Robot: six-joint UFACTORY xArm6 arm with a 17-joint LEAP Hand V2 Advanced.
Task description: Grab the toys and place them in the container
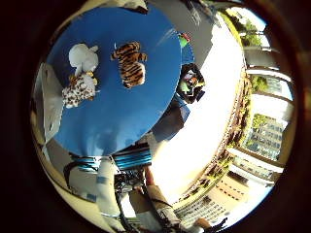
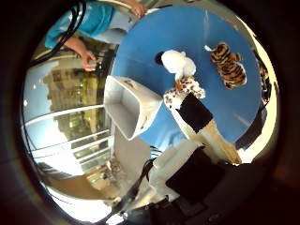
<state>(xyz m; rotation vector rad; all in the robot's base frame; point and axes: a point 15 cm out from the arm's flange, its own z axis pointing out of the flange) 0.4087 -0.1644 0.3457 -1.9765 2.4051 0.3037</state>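
Three plush toys lie close together on a round blue table (image 1: 117, 112): a white one (image 1: 83, 56), a striped tiger (image 1: 129, 64) and a spotted one (image 1: 78, 91). The thumb side view shows the white toy (image 2: 176, 63), the tiger (image 2: 227, 64) and the spotted toy (image 2: 185, 88) too. A white open container (image 2: 131, 105) stands on the table beside the spotted toy. My right hand (image 2: 192, 141) is well above the table, fingers straight, one finger (image 2: 199, 117) reaching into view next to the spotted toy. It touches no toy.
The table's edge (image 1: 170, 112) runs close past the toys, with floor beyond. A dark object (image 1: 191, 83) sits off the table's edge. Large windows (image 2: 75, 112) lie behind the container.
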